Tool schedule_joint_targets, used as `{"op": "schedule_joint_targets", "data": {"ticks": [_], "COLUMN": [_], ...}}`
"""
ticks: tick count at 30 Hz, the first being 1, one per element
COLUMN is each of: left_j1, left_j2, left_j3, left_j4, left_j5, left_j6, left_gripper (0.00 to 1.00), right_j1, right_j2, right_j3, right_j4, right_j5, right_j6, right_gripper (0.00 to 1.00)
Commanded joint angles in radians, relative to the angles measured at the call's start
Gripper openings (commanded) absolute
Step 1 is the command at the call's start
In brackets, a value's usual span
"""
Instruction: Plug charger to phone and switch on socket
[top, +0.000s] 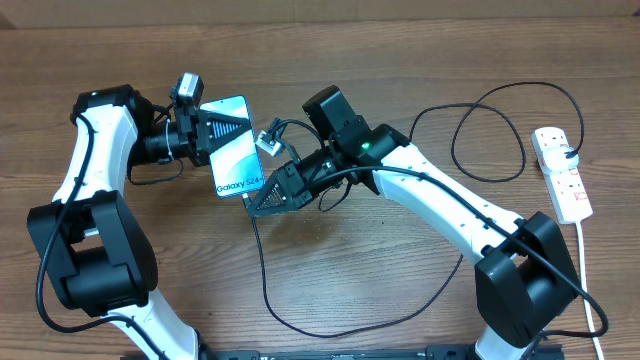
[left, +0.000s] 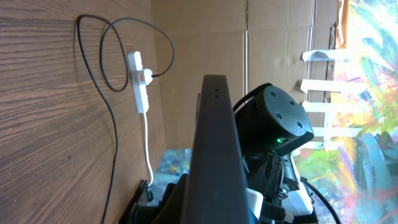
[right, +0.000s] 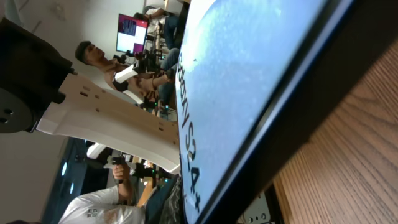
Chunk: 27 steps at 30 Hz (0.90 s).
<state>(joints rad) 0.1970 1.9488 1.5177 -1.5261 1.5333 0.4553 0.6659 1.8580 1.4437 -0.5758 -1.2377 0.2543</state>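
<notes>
Phone (top: 236, 158): raised off the table (top: 400, 290) at centre-left, screen up and tilted, with the "Galaxy" band towards its lower end. The left wrist view shows it edge-on as a dark slab (left: 214, 155). The right wrist view shows its blue screen and black rim very close (right: 249, 81).
Left gripper (top: 222, 128): jaws closed on the phone's upper part, black fingers lying across the screen.
Right gripper (top: 262, 200): jaws closed, tip just beside the phone's lower edge. The charger's cable leaves from that tip, but the connector itself is hidden.
Charger (top: 259, 262): thin black cable dropping from the right gripper to the table. It sweeps in a wide curve along the near edge, passes under the right arm, loops twice at upper right and ends in a plug seated in the socket.
Socket (top: 563, 175): white strip lying flat near the table's right edge, well apart from both grippers. Its white lead (top: 590, 280) trails towards the near edge. It also shows in the left wrist view (left: 140, 84).
Open room: bare wood lies inside the cable's curve below the grippers, and between the right arm and the socket.
Tight spots: the phone's lower edge against the right gripper, and the cable loops just beside the socket.
</notes>
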Motion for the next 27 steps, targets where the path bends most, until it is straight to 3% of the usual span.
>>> {"op": "schedule_joint_targets", "data": {"ticks": [1, 27], "left_j1": [-0.008, -0.008], "left_j2": [-0.021, -0.021], "left_j3": [0.003, 0.003], "left_j4": [-0.005, 0.006], "left_j5": [0.047, 0.047], "left_j6": [0.010, 0.013], "left_gripper": [0.04, 0.04], "right_j1": [0.016, 0.016], "right_j2": [-0.008, -0.008], "right_j3": [0.016, 0.016], "right_j4": [0.016, 0.052], "right_j5": [0.011, 0.071], "right_j6": [0.034, 0.143], "right_gripper": [0.04, 0.04]}}
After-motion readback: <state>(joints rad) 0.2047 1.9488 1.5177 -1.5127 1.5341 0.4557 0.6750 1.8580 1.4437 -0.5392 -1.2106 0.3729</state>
